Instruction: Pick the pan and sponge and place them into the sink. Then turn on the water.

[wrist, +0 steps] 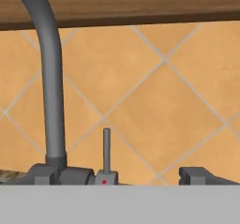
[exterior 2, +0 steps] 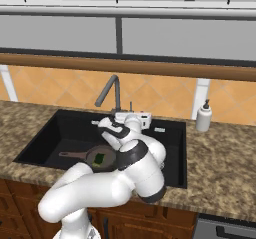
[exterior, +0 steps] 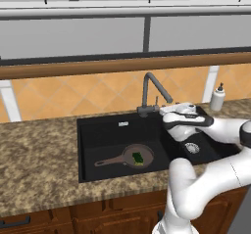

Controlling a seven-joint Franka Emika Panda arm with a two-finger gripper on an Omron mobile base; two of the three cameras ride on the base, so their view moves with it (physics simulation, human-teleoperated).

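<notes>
sponge (exterior: pixel 138 157) on pan (exterior: pixel 136 156) | pan in sink (exterior: pixel 98 135) left basin | faucet (exterior: pixel 150 92) behind sink

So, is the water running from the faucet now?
Off: no stream falls from the faucet spout into the sink.

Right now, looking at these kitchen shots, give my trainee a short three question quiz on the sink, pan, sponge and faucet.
1. True or false: the sponge lies in the pan.
2. Which basin of the sink holds the pan: A left, B right, C neither?
3. Fill in: no water falls from the faucet, so the step left is turning the water ____.

Key:
1. True. It sits on the pan's round part.
2. A. The right basin shows a bare drain.
3. On. The gripper is open, facing the upright lever at the faucet's base.
</notes>
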